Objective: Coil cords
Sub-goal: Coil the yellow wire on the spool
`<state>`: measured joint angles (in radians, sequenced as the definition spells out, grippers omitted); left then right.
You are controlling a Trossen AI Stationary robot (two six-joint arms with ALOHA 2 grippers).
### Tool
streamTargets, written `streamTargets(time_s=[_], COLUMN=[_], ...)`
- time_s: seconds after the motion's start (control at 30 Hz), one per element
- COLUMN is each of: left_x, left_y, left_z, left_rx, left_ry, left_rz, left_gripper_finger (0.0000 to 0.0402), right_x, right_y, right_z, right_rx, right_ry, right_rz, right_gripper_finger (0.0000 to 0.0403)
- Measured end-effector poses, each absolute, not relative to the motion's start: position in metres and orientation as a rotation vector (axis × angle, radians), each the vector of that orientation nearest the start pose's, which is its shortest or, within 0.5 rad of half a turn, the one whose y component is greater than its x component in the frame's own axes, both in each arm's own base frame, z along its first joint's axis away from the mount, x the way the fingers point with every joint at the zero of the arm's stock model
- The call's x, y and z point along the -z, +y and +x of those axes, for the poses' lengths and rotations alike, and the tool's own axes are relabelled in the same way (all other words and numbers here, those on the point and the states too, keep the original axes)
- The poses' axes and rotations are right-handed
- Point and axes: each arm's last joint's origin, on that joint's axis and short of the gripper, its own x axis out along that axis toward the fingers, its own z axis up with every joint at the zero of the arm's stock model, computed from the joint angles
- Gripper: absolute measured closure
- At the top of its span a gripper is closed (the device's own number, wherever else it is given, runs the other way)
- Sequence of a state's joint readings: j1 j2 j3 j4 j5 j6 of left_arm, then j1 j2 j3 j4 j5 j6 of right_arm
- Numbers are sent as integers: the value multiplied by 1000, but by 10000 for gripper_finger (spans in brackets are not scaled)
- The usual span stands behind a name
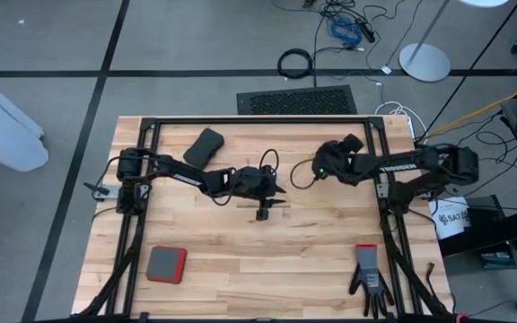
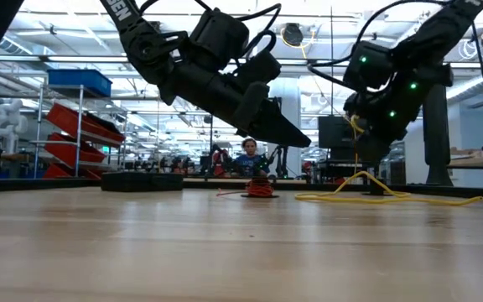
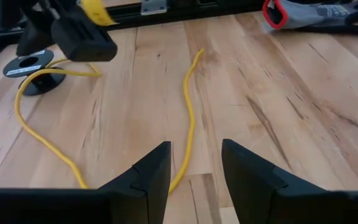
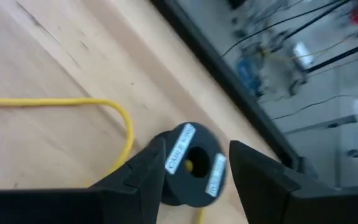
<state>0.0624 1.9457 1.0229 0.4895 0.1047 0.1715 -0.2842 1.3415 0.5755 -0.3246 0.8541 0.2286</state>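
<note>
The yellow cord (image 3: 190, 118) lies in loose curves on the wooden table, joined to a small black reel (image 4: 191, 168) that lies flat on the wood. My right gripper (image 4: 194, 152) hovers open just over this reel, a finger on either side, apart from it. My left gripper (image 3: 194, 152) is open above the table's middle, and a stretch of the yellow cord runs beneath the gap between its fingers. The reddish-orange cord (image 2: 260, 190) sits bunched on its reel on the table, near my left gripper (image 1: 278, 190).
A black pouch (image 1: 206, 145) lies at the far left of the table, a red and grey pad (image 1: 165, 264) at the near left, and a black glove (image 1: 369, 278) at the near right. Black frame rails (image 1: 258, 120) run along the table's far edge and sides.
</note>
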Motion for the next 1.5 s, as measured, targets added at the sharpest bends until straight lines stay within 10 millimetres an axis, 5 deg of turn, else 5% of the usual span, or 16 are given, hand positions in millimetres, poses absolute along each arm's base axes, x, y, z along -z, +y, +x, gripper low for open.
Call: streamTargets(time_s=[0.67,0.87,1.03,1.27,1.5], left_x=[-150,-150,-150,-150,-150], left_y=[19,19,19,20,21], left_z=[400,400,400,400,400], left_rx=[84,84,83,76,55], left_ry=[423,424,424,427,429], left_rz=[133,130,130,132,138], left_gripper_finger=[252,252,252,252,252], right_x=[-111,-106,-107,-119,-155], right_y=[-123,-127,-129,-116,-83], right_z=[212,214,216,217,216], right_rx=[1149,1165,1167,1125,1008], right_ry=[1108,1110,1114,1061,930], right_rz=[-118,-149,-187,-141,-123], right_gripper_finger=[243,309,391,400,402])
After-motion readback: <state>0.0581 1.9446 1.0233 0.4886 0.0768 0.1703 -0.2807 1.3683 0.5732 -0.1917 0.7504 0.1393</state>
